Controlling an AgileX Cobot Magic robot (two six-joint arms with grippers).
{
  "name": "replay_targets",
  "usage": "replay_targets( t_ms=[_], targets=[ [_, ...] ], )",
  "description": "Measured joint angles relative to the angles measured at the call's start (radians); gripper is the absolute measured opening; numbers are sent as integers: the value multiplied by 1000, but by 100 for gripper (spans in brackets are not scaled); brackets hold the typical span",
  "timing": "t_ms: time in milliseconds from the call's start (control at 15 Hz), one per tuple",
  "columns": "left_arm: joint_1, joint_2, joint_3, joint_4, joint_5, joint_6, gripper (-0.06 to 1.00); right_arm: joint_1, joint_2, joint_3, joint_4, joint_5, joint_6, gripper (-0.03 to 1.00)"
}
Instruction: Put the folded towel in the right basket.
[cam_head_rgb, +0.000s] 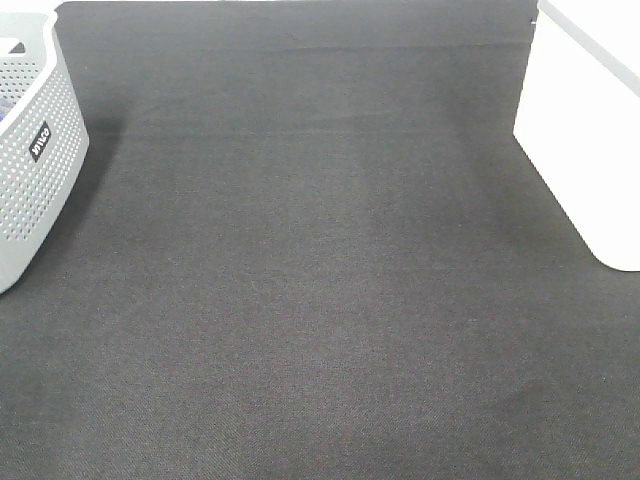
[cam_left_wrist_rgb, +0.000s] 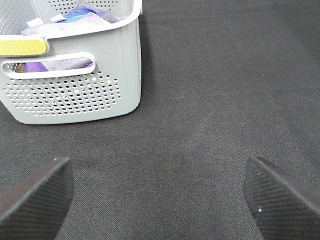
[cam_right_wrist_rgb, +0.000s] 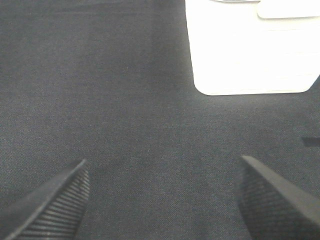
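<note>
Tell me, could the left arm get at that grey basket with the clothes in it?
Probably yes. In the left wrist view the grey basket stands just ahead of the left gripper, whose jaws are spread wide, and only bare dark mat lies between them. How far the arm stretches can't be judged from here.

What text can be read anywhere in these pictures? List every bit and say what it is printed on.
One dark label with pale letters on the side wall of the grey perforated basket, exterior high view: blurred and tilted, not readable for sure.
Yellow strip on that basket's rim, left wrist view: no lettering visible.
White basket: no text visible.
Dark mat: none.
</note>
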Motion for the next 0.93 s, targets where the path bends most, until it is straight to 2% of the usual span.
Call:
replay_targets(
  t_ms=[933],
  targets=[
    [0, 0, 0, 0, 0, 0, 87, 0, 0, 0, 0, 0, 0, 75]
  ],
)
